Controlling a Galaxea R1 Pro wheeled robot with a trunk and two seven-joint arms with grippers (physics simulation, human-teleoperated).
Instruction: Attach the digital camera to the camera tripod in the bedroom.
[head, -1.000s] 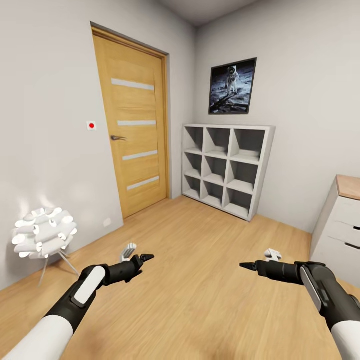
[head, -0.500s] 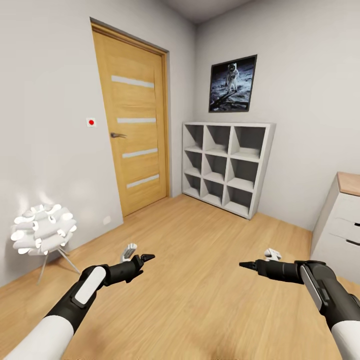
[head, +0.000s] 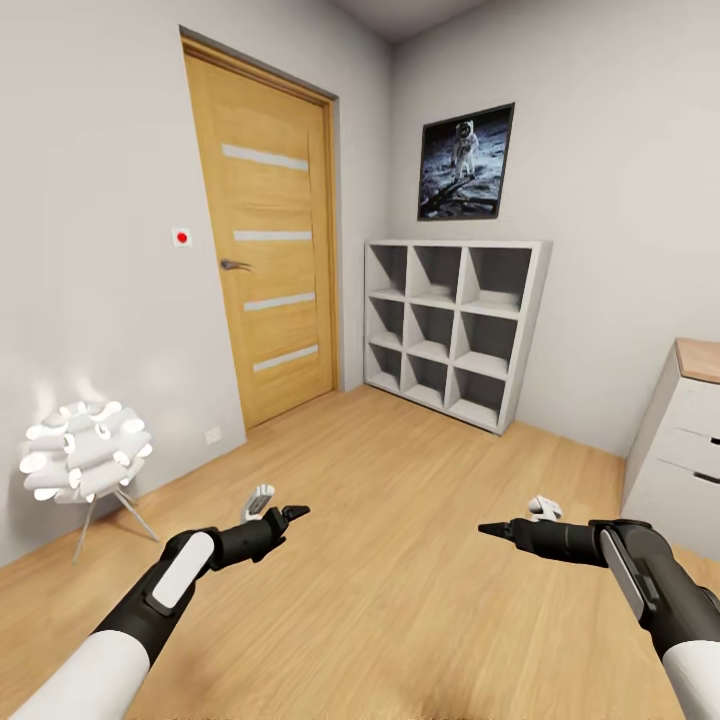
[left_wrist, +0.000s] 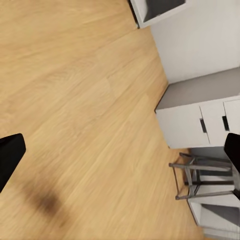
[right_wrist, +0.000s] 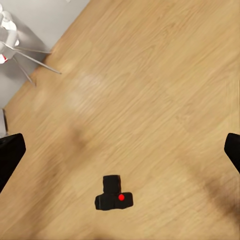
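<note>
Bedroom corner, light wood floor (head: 400, 560) throughout. Left wall: light wood door (head: 265, 240) with four pale horizontal strips and a dark lever handle, shut; beside it a small white wall plate with a red dot (head: 181, 237). Low by the same wall: a white lamp (head: 82, 452) of clustered lit tubes on thin metal legs, glowing. Far wall: framed astronaut picture (head: 465, 163) in a dark frame, hung above white cube shelves (head: 452, 325), three by three, standing on the floor in the corner. Right edge: white drawer unit (head: 680, 440) with a wood top and dark handle slots. Robot arms: both held out low over the floor, well apart from each other, black forearms with white upper sections. Left tool (head: 290, 515): points inward, toward the right arm; in its wrist view the two black finger tips sit at opposite edges of the picture, so it is spread wide and holds nothing. Right tool (head: 495, 529): points inward, toward the left arm; its wrist view likewise has the finger tips at opposite edges, spread wide, nothing between them. Digital camera (right_wrist: 114, 195): small, black, boxy, with a red round button, lying on the bare floor in the right wrist view, apart from both finger tips, untouched. A grey metal stool frame (left_wrist: 200, 180) stands next to the white drawers in the left wrist view.
</note>
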